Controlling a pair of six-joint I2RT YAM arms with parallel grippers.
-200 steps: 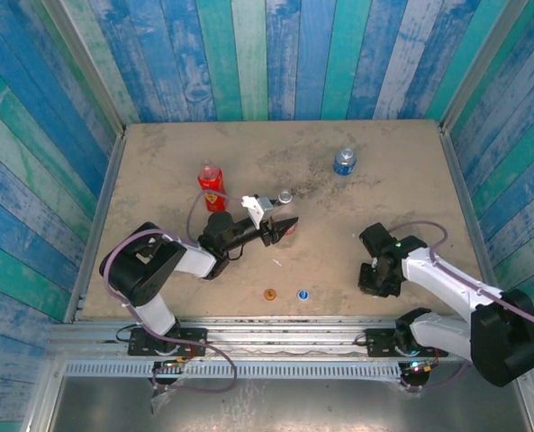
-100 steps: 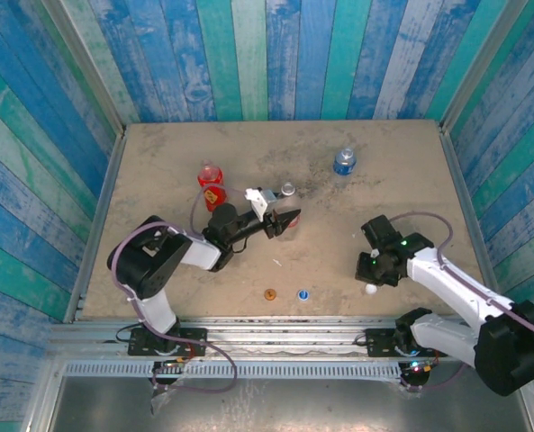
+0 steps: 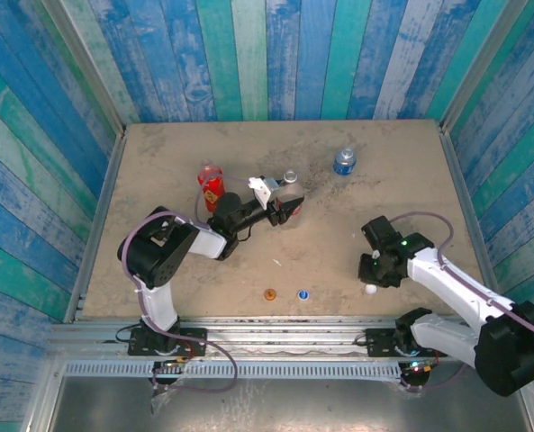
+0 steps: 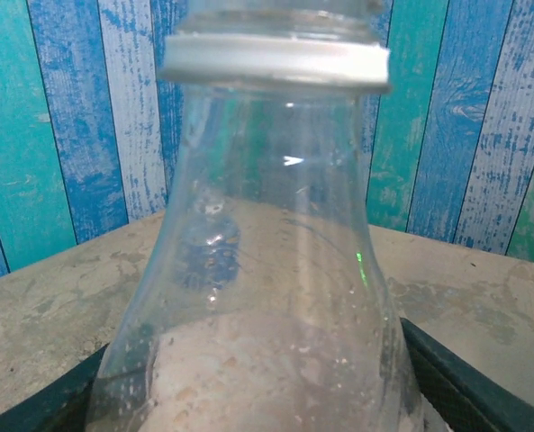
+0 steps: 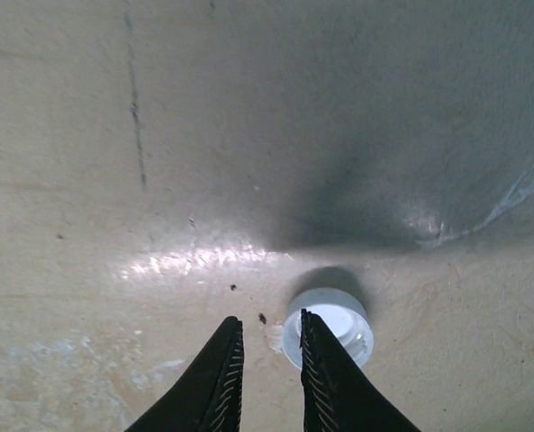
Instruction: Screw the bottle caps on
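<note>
A clear bottle (image 3: 290,178) is held uncapped above the table's middle, its neck ring (image 4: 276,61) close in the left wrist view. My left gripper (image 3: 287,208) is shut on its lower body, with a dark finger (image 4: 487,387) against each side. The all-red bottle (image 3: 210,184) stands to its left and the blue-label bottle (image 3: 343,162) at the back right. The white cap (image 5: 331,328) lies open side up on the table (image 3: 158,162). My right gripper (image 5: 268,317) hangs just above it, slightly open and empty, with its right fingertip overlapping the cap. The orange cap (image 3: 269,294) and blue cap (image 3: 302,293) lie near the front edge.
A small white scrap (image 3: 276,263) lies between the clear bottle and the two front caps. Blue and green plank walls (image 3: 267,54) close in the table at the back and both sides.
My left gripper has carried the clear bottle a little toward the back. The right gripper lifted off the white cap, which now lies exposed, and its jaws closed, then parted slightly.
</note>
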